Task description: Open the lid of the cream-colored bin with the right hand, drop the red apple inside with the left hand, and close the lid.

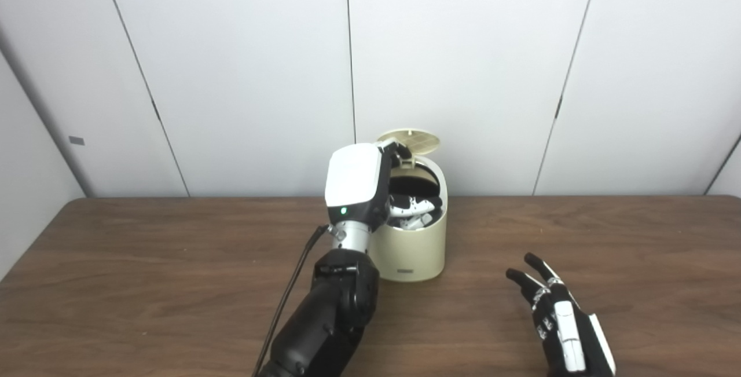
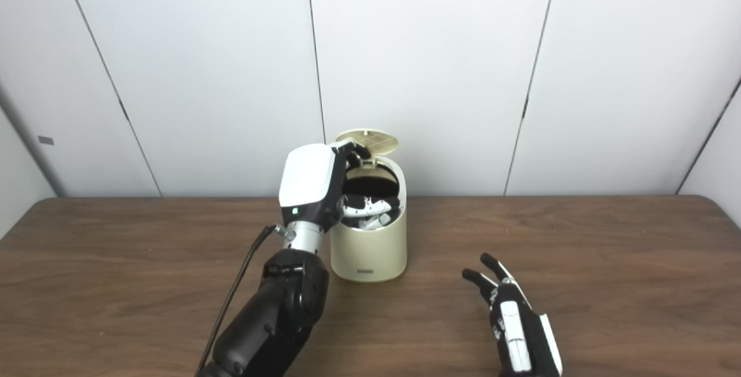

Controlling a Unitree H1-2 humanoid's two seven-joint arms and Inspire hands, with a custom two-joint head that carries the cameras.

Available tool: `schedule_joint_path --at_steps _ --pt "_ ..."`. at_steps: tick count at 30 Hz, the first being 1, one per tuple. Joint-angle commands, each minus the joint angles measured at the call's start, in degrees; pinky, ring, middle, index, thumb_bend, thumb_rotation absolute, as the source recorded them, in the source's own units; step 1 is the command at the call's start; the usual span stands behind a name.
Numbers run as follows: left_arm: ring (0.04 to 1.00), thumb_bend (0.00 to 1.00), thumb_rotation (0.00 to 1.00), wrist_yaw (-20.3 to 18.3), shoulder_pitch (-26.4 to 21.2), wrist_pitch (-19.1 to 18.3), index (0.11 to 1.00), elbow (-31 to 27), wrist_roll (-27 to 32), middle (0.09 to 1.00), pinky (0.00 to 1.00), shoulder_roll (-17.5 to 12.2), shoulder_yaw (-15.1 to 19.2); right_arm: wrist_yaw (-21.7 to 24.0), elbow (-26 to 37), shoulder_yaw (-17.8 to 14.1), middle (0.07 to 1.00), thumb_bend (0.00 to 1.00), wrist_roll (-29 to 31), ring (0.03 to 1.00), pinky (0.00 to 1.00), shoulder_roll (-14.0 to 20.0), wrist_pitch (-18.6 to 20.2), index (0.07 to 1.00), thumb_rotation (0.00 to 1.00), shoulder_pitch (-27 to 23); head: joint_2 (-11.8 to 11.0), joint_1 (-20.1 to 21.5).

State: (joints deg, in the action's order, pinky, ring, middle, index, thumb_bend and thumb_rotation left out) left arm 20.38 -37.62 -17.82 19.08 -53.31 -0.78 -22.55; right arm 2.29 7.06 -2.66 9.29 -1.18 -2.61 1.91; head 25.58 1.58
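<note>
The cream-colored bin (image 1: 412, 249) stands at the middle of the table near the wall, its round lid (image 1: 412, 138) tipped up and back. My left hand (image 1: 356, 183) is at the bin's left rim, its fingers (image 1: 415, 208) curled by the raised lid, with nothing seen in them. No red apple shows in either view; the inside of the bin is dark and partly covered by the hand. My right hand (image 1: 558, 319) rests low over the table to the right of the bin, well apart from it, fingers stretched out and open.
The brown wooden table (image 1: 145, 261) runs the full width, with white wall panels (image 1: 243, 76) right behind the bin. A black cable (image 1: 289, 290) hangs along my left forearm.
</note>
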Motion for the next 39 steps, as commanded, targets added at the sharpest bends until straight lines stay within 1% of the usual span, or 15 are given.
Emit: schedule_joint_path --at_steps 1,2,3,4,5,6,10,15,20,23,25,27,30,34,39 --pt "0.648 0.93 0.0 -0.81 -0.91 0.44 0.611 0.01 0.53 0.683 0.56 -0.66 0.16 0.29 -0.7 -0.05 0.746 0.6 0.16 0.877 0.96 -0.07 -2.26 0.849 0.84 -0.45 0.04 -0.04" --pt "0.655 0.73 0.02 -0.52 -0.74 1.3 0.551 -0.06 1.15 0.681 0.56 -0.64 0.42 0.28 -0.7 -0.1 0.745 0.6 0.24 0.878 0.96 -0.08 -2.22 0.848 0.84 -0.45 0.06 -0.08" --pt "0.649 0.6 0.03 -0.2 -0.61 2.12 0.513 -0.15 1.56 0.668 0.56 -0.71 0.54 0.32 -0.7 -0.14 0.745 0.6 0.33 0.878 0.96 -0.05 -2.21 0.848 0.84 -0.44 0.05 -0.11" --pt "0.628 0.56 0.03 0.0 -0.47 2.63 0.499 -0.37 1.76 0.644 0.54 -0.81 0.56 0.35 -0.68 -0.15 0.746 0.6 0.37 0.878 0.96 -0.02 -2.15 0.848 0.84 -0.41 0.02 -0.17" --pt "0.562 0.53 0.02 0.19 -0.32 3.2 0.469 -0.61 1.97 0.601 0.52 -0.9 0.61 0.39 -0.68 -0.14 0.747 0.6 0.36 0.879 0.96 0.02 -2.19 0.848 0.84 -0.39 0.02 -0.2" --pt "0.512 0.49 0.01 0.44 -0.17 3.72 0.446 -0.8 2.07 0.567 0.42 -0.97 0.69 0.39 -0.69 -0.14 0.747 0.6 0.33 0.876 0.95 0.04 -2.19 0.848 0.84 -0.38 0.03 -0.23" --pt "0.447 0.47 0.0 2.8 0.25 6.09 0.436 -0.94 2.7 0.541 0.32 -0.74 1.45 0.43 -0.99 -0.16 0.747 0.61 0.17 0.868 0.94 0.22 -2.29 0.852 0.84 -0.43 -0.05 -0.6" --pt "0.455 0.47 0.0 3.25 0.89 7.05 0.436 -3.06 4.21 0.546 0.32 -0.02 2.84 0.83 -1.27 -0.18 0.753 0.6 0.94 0.869 0.93 0.33 -2.27 0.859 0.84 -0.45 -0.24 -0.87" --pt "0.406 0.47 0.0 2.22 1.4 6.46 0.507 -6.31 5.07 0.527 0.31 0.6 4.32 1.06 -1.96 -0.18 0.753 0.59 1.24 0.86 0.92 0.55 -2.82 0.86 0.84 -0.62 -0.53 -1.06" --pt "0.396 0.47 0.0 2.32 1.99 7.16 0.532 -8.59 6.52 0.492 0.29 0.64 5.86 0.89 -2.38 -0.16 0.753 0.59 0.9 0.851 0.91 0.6 -3.08 0.859 0.84 -0.81 -0.86 -1.2" --pt "0.401 0.47 0.0 2.12 2.63 8.34 0.512 -10.76 9.15 0.486 0.31 0.55 7.63 0.86 -2.61 -0.12 0.752 0.6 0.58 0.848 0.9 0.74 -3.26 0.857 0.85 -0.94 -0.95 -1.2" --pt "0.41 0.47 0.0 1.58 3.45 9.58 0.492 -13.52 13.64 0.499 0.33 1.23 10.35 0.96 -2.73 -0.16 0.751 0.6 0.77 0.847 0.9 0.75 -3.44 0.856 0.86 -0.96 -0.98 -1.13" --pt "0.42 0.47 0.0 -0.06 4.53 8.86 0.474 -17.93 18.68 0.516 0.32 2.37 13.56 1.08 -2.71 -0.19 0.752 0.61 0.96 0.85 0.91 0.89 -3.49 0.858 0.86 -0.86 -0.86 -1.28" --pt "0.414 0.47 0.0 -2.72 5.9 6.3 0.451 -23.79 21.49 0.507 0.33 2.84 15.93 1.6 -2.8 -0.2 0.755 0.59 1.56 0.861 0.93 1.4 -3.53 0.859 0.87 -0.83 -0.84 -1.47" --pt "0.405 0.47 0.0 -5.79 7.28 5.62 0.46 -28.75 25.87 0.506 0.31 2.6 18.37 1.93 -3.01 -0.36 0.747 0.59 2.15 0.857 0.94 1.75 -3.49 0.851 0.86 -0.77 -0.7 -1.79"
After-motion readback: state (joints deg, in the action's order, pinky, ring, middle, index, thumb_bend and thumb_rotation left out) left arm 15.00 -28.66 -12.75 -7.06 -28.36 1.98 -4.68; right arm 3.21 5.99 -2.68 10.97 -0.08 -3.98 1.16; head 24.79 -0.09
